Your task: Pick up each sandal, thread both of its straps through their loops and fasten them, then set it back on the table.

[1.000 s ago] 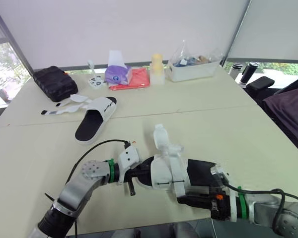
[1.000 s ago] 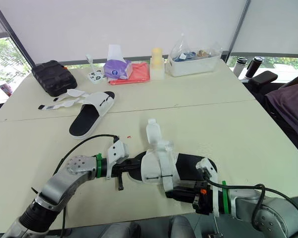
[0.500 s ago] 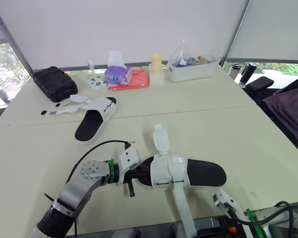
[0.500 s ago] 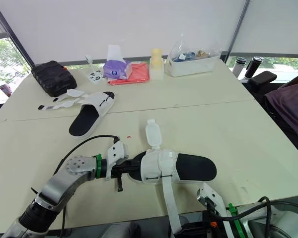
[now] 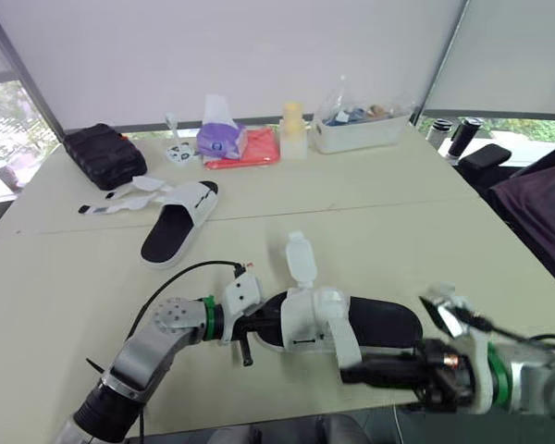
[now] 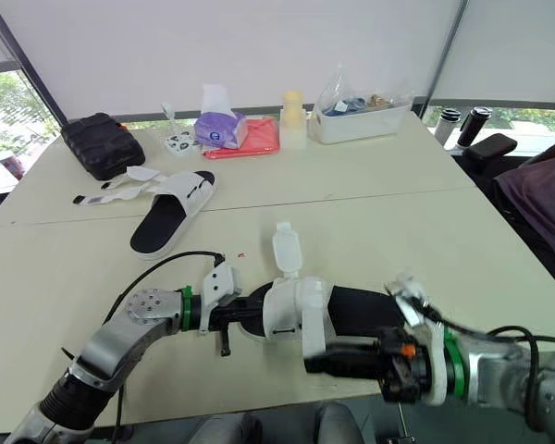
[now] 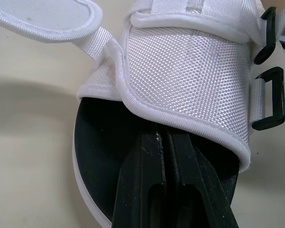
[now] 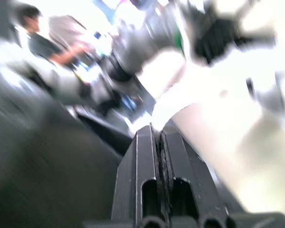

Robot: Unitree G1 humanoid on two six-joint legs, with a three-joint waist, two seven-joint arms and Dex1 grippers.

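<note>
- Two sandals lie on the table [image 5: 398,222]. The step in hand, as I judge it, is fastening the first strap of the near sandal [image 5: 379,319], already through its loop, so the task is at an early stage.
- Left hand [image 7: 162,142]: closed inside the opening at the left end of the near sandal, steadying it close to the table's front edge.
- Right hand [image 5: 350,375]: fingers pressed together, just beside the sandal on the robot's side. The long strap [image 5: 338,333] runs from the white upper down to the fingertips and appears pinched there. The right wrist view is too blurred to confirm the pinch.
- Short strap [image 5: 299,257]: stands up loose on the far side of the upper, unfastened.
- Loops [image 7: 268,97]: two black loops sit at the edge of the upper in the left wrist view, and only the lower one appears empty; the long strap runs through the upper one.
- Next move, as a judgement: the long strap must be folded back over the upper and pressed down while the left hand keeps the sandal from turning.
- Far sandal [image 5: 178,222]: lies well apart toward the table's far left, its open straps [image 5: 120,196] splayed beside it, with neither hand near.
</note>
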